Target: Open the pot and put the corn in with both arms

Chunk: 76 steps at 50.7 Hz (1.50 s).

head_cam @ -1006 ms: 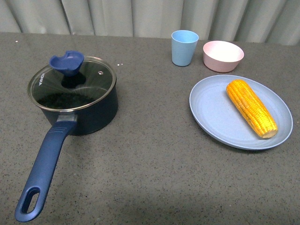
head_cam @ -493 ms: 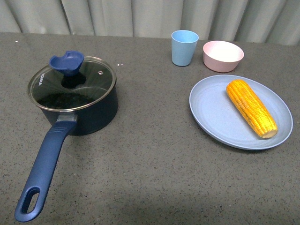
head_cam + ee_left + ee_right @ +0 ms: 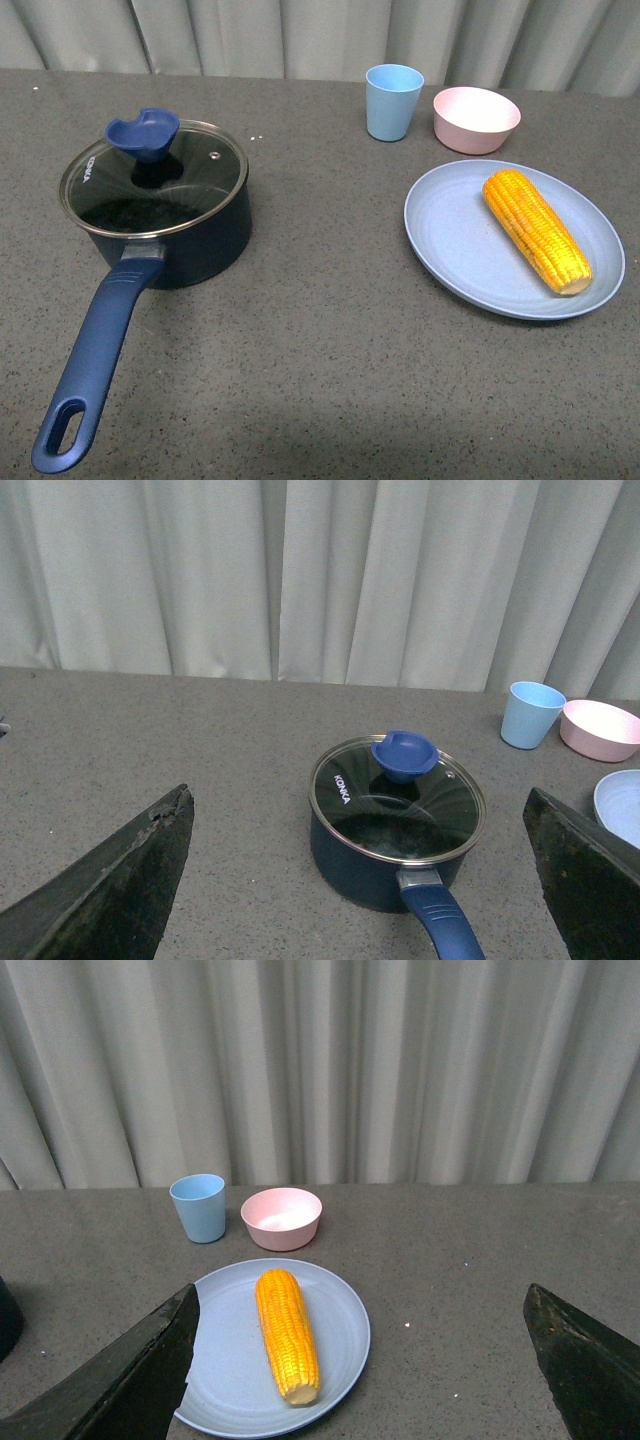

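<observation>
As seen from the front, the lidded pot stands left, the corn on a plate right — open table between. Left wrist: left claw spread, pot ahead, apart. Right wrist: right claw spread, corn ahead, apart.

The one piece of writing that can be read is the brand name KONKA, in small white capital letters on the glass lid of the pot. It sits just inside the lid's steel rim, to one side of the blue knob. In the front view the same word runs along the lid's left edge, tilted and harder to read.
</observation>
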Each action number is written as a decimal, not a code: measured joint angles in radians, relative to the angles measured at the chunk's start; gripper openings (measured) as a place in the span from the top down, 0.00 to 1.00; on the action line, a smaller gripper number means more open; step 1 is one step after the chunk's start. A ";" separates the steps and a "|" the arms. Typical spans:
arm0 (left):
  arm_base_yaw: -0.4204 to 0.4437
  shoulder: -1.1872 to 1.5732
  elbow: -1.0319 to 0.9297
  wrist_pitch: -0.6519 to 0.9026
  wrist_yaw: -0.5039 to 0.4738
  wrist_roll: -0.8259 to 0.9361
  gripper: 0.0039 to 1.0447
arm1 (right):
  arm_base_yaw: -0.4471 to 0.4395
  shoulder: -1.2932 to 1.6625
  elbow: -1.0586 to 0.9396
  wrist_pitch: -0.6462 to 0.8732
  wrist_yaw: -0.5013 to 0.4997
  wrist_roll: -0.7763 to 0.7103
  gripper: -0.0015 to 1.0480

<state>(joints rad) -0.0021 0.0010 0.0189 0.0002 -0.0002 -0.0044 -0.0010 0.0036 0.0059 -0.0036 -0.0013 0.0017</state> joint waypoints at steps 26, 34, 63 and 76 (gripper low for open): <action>0.000 0.000 0.000 0.000 0.000 0.000 0.06 | 0.000 0.000 0.000 0.000 0.000 0.000 0.09; -0.051 0.111 0.020 -0.074 -0.212 -0.081 0.06 | 0.000 0.000 0.000 0.000 0.002 0.000 0.09; -0.288 1.072 0.168 0.772 -0.161 -0.275 0.06 | 0.000 0.000 0.000 0.000 0.000 0.000 0.09; -0.332 1.600 0.277 1.134 -0.097 -0.305 0.06 | 0.000 0.000 0.000 0.000 0.000 0.000 0.09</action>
<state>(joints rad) -0.3340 1.6012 0.2958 1.1343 -0.0971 -0.3092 -0.0010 0.0036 0.0059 -0.0036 -0.0010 0.0017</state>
